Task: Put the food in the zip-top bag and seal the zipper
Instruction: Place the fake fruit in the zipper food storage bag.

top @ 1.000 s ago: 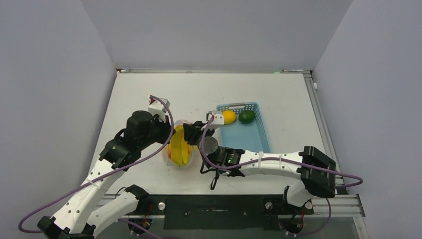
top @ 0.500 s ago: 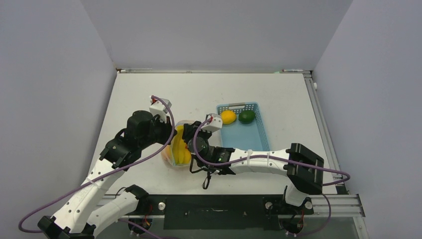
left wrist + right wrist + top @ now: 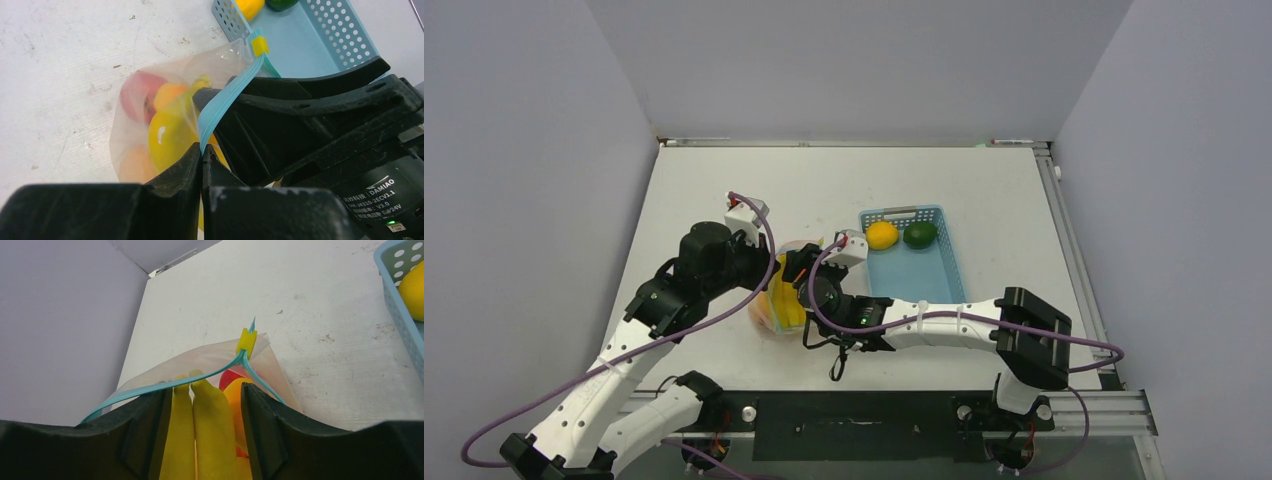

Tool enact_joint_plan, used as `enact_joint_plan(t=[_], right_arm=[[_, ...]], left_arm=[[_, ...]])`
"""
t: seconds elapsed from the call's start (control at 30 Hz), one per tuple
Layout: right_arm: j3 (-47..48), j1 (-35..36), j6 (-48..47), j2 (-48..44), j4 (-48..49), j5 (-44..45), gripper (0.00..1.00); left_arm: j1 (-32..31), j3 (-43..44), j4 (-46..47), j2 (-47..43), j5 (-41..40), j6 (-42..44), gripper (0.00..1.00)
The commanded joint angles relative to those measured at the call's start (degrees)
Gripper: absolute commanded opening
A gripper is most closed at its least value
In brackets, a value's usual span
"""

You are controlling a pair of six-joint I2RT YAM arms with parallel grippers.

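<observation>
left claw (image 3: pixel 202 151) pinched on the zipper (image 3: pixel 226 97) holds the zip-top bag (image 3: pixel 122 131) open; right claw (image 3: pixel 205 391), jaws straddling the bananas (image 3: pixel 212 432), grip unclear, should drop them beneath itself and back out.

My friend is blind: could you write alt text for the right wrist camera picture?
The open black claw straddles yellow bananas sitting in the mouth of a clear bag with a teal zipper. Right: a blue basket corner with a lemon.

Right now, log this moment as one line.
left gripper: shut on zipper | right gripper: straddling bananas in zip-top bag | basket: lemon, lime
</observation>
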Motion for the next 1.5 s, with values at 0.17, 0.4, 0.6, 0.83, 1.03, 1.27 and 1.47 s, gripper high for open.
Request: enact_joint_plan(t=[0.17,0.4,0.6,0.83,1.03,1.27,1.47], right_arm=[[1.87,0.19,-6.06,-5.50,-3.23,-3.04,0.59],[4.20,0.04,-12.39,-8.28,-9.29,-11.30,0.58],[8.85,-0.94,-16.06,-8.41,-20.25,-20.51,0.49],[10.75,-4.52,-17.84,-8.29,-25.04,-30.79,0.31],[9.25,-6.79,-17.14,-7.34,-22.88,-40.91,0.26],[9.86,-6.83,-15.18,-3.19,-19.59,-48.10,0.20],[12.77,-5.83,-14.95,1.72,-20.78,-47.51,0.15]], left_arm=[[0.26,0.44,3.28,-0.55,-1.40,-0.03,0.00],[0.26,0.45,3.23,-0.55,-2.15,-0.12,0.00],[0.40,0.50,3.07,-0.50,-2.22,-0.12,0.00],[0.46,0.43,3.12,-0.38,-2.22,-0.12,0.00],[0.52,0.45,3.17,-0.38,-2.13,-0.08,0.00],[0.53,0.45,3.19,-0.24,-1.82,-0.03,0.00],[0.62,0.45,3.20,-0.19,-1.67,-0.03,0.00]])
